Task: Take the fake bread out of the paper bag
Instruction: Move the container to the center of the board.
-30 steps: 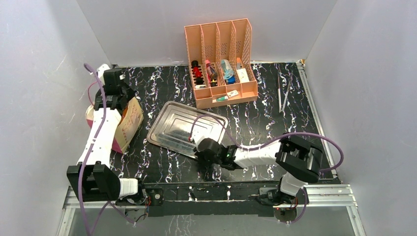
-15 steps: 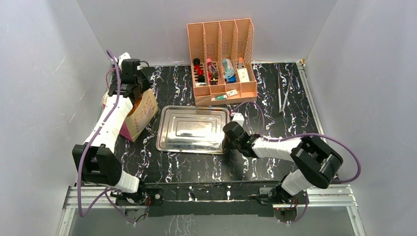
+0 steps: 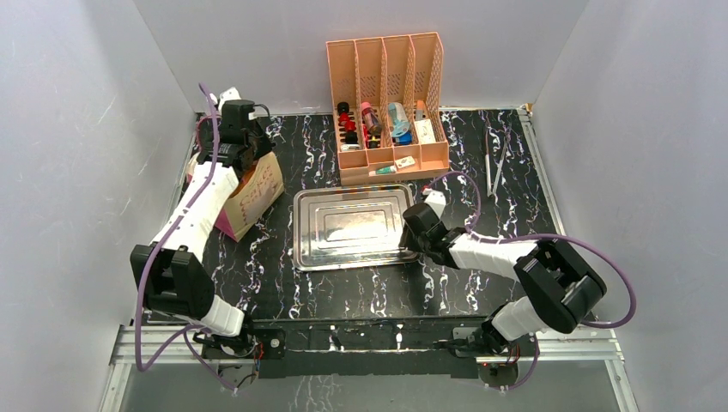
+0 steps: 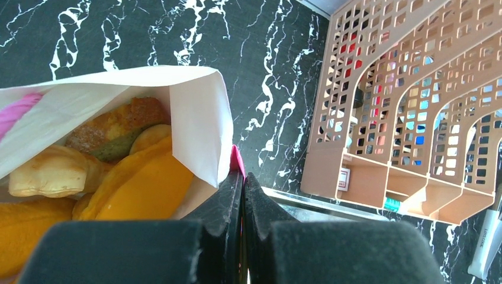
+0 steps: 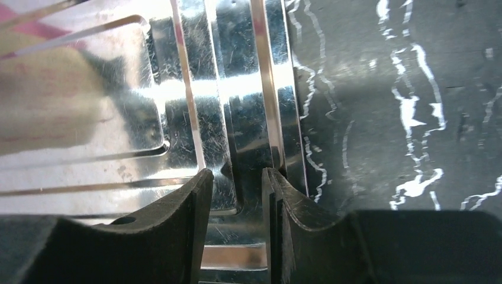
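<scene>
The paper bag [image 3: 256, 196] stands at the back left of the table, cream with pink sides. In the left wrist view its mouth [image 4: 189, 112] gapes, and fake bread [image 4: 136, 183] fills it: orange, pale and brown pieces. My left gripper [image 4: 243, 174] is shut on the bag's pink rim corner, and in the top view the same gripper [image 3: 243, 159] sits over the bag's top. My right gripper [image 5: 237, 171] is open, its jaws parted just inside the right rim of the metal tray [image 5: 272, 89]. That gripper [image 3: 409, 246] touches the tray's right edge.
The metal tray [image 3: 352, 227] lies mid-table, between the bag and my right arm. A peach slotted organizer [image 3: 386, 112] with small items stands at the back, also close to the bag [image 4: 402, 118]. Thin metal tools [image 3: 494, 167] lie at the back right.
The tray has slid right and squared up with my right gripper, whose jaws have now parted. My left arm has carried the bag right and toward the back.
</scene>
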`<state>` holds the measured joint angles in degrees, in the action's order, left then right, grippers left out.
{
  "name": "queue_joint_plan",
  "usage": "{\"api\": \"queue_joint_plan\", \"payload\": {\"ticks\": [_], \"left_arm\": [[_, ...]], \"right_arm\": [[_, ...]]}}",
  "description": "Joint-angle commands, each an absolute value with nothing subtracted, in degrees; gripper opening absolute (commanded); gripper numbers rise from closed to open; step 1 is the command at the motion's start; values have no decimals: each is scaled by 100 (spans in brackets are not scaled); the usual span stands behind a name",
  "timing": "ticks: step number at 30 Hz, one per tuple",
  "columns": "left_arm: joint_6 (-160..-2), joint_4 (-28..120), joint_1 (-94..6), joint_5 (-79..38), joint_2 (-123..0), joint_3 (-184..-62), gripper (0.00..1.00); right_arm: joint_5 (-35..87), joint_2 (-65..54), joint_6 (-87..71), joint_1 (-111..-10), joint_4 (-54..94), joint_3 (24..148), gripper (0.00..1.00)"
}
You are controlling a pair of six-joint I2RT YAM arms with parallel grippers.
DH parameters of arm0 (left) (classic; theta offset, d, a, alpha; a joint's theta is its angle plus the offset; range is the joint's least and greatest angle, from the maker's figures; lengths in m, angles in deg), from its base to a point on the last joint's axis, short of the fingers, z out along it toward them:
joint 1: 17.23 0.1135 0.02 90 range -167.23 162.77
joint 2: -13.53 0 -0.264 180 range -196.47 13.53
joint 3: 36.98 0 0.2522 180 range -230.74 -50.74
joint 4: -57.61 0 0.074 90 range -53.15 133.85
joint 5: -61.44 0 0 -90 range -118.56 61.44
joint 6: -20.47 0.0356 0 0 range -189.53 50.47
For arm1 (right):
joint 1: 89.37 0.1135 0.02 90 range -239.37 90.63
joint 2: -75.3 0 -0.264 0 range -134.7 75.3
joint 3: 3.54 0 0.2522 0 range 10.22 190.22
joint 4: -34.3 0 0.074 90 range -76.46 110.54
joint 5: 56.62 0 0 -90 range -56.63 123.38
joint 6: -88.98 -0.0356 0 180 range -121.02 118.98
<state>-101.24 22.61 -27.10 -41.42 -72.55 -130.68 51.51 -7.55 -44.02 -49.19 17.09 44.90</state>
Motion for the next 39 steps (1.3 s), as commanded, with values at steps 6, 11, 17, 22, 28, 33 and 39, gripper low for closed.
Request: {"api": "queue_joint_plan", "payload": {"ticks": [6, 11, 17, 22, 28, 33, 39], "left_arm": [[-9900, 2418, -2803, -3643, -7423, -13558, 0], [-9816, 2511, -2810, -3323, -7555, -13692, 0], [-9649, 2451, -2848, -3158, -7713, -13874, 0], [-9656, 2467, -2872, -3119, -7727, -13770, 0], [-9678, 2392, -2900, -3199, -7841, -13878, 0], [-9617, 2253, -2901, -3391, -7897, -14052, 0], [-9542, 2265, -2896, -3524, -7849, -14078, 4]], "right_arm": [[5234, -591, -4127, -5973, 744, 4306, 36], [5004, -538, -4026, -6510, 763, 4337, 37], [4777, -381, -4058, -6569, 722, 4499, 41], [4692, 117, -3864, -6564, 580, 4727, 51], [5113, 392, -3705, -6571, 484, 5096, 62], [5554, 112, -3542, -6783, 363, 5508, 69], [5643, -290, -3150, -7572, 496, 5917, 72]]}}
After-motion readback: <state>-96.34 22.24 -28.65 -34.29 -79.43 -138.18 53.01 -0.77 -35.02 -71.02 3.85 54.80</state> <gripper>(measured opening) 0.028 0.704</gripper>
